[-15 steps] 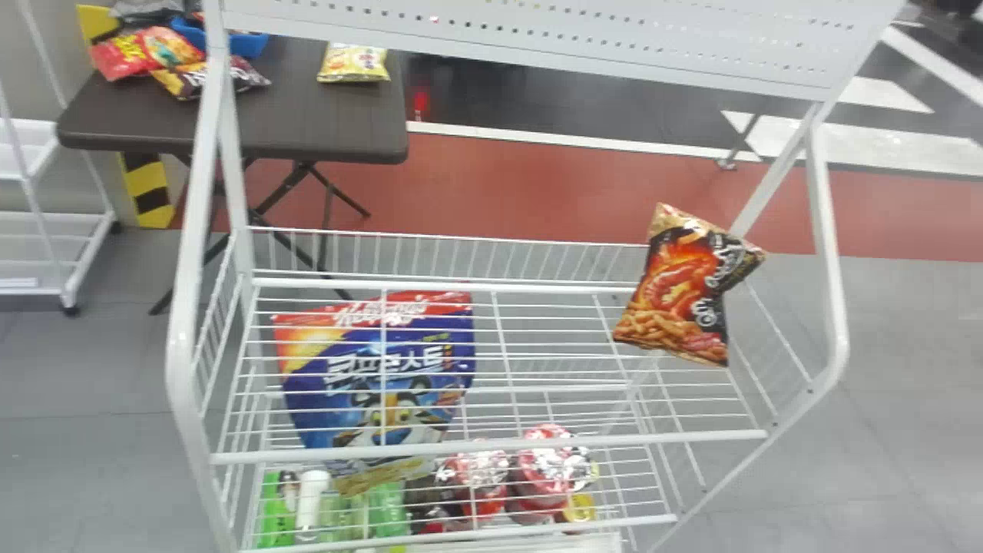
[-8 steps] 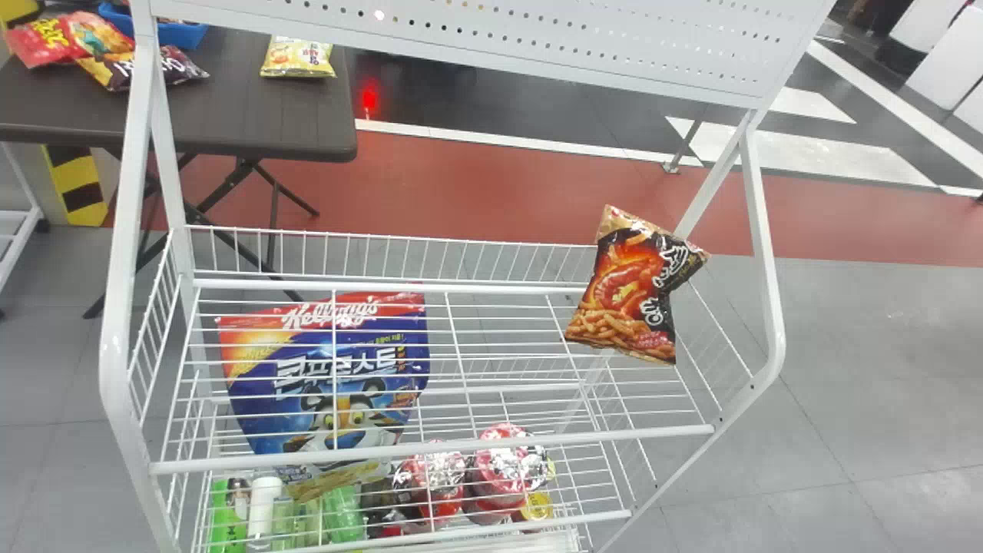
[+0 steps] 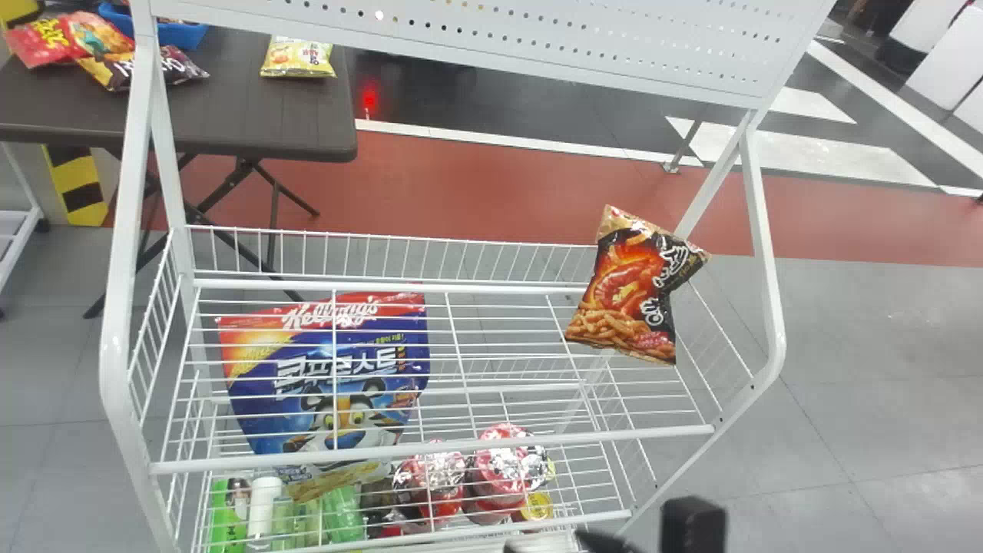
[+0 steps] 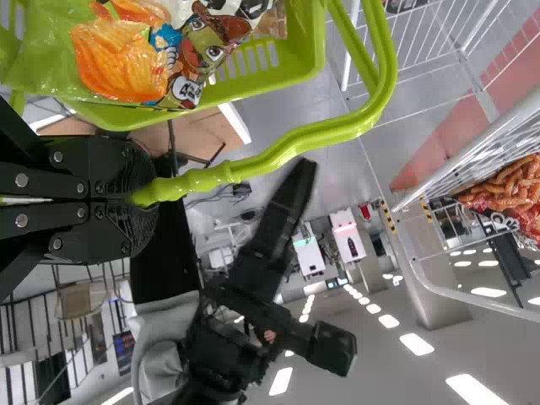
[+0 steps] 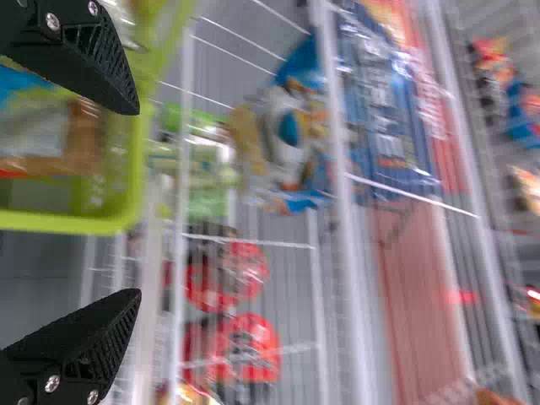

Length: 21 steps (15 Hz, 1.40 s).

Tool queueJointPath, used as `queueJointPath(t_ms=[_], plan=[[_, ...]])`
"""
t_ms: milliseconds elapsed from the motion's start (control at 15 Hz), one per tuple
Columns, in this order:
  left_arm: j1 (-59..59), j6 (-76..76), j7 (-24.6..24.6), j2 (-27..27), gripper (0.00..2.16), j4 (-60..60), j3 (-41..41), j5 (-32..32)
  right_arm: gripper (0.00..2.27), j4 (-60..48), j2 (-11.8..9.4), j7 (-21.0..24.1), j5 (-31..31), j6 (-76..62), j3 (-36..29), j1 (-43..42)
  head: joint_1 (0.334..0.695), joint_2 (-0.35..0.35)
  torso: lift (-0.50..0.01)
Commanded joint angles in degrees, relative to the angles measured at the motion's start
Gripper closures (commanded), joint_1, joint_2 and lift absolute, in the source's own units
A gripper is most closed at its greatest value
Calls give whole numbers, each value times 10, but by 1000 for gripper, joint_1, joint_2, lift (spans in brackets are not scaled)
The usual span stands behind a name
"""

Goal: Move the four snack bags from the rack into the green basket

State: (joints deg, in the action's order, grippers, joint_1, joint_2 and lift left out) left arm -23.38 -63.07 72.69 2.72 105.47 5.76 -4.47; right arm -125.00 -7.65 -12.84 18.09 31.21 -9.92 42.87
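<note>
The rack [image 3: 476, 445] has two bags left. In front of the rack, the green basket [image 4: 314, 51] already carries packed snacks [image 4: 118, 59], so perhaps half is done. The big blue bag [image 3: 307, 415] sits at the rack's left, the smaller black-and-orange bag [image 3: 626, 288] at its right end. Before the rack, the left gripper [image 4: 145, 198] clasps the basket's handle [image 4: 295, 139]; the right gripper [image 5: 133, 202] is open, empty. The basket's contents overlap and are cut off, leaving their count uncertain.

Before me, the white wire rack [image 3: 114, 346] carries a big blue bag [image 3: 265, 407] left, a snack bag [image 3: 623, 288] right, red cups [image 3: 504, 467] below.
</note>
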Motion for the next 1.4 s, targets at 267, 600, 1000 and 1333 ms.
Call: queueJointPath(t_ms=[267,600,1000,1333], plan=[[0,0,-2,0,2054,-1,5,1,36,31,30,90,-28,-163,-51,-132,695,-350,0],[0,0,2,3,2054,-1,3,1,36,134,40,215,-121,-80,-39,-308,695,-350,0],[3,-2,4,5,2054,0,-5,1,36,287,27,201,-162,-70,-80,-437,695,-350,0],[4,-2,3,5,2051,0,-4,2,967,368,2,135,-162,-66,-102,-490,695,-350,0]])
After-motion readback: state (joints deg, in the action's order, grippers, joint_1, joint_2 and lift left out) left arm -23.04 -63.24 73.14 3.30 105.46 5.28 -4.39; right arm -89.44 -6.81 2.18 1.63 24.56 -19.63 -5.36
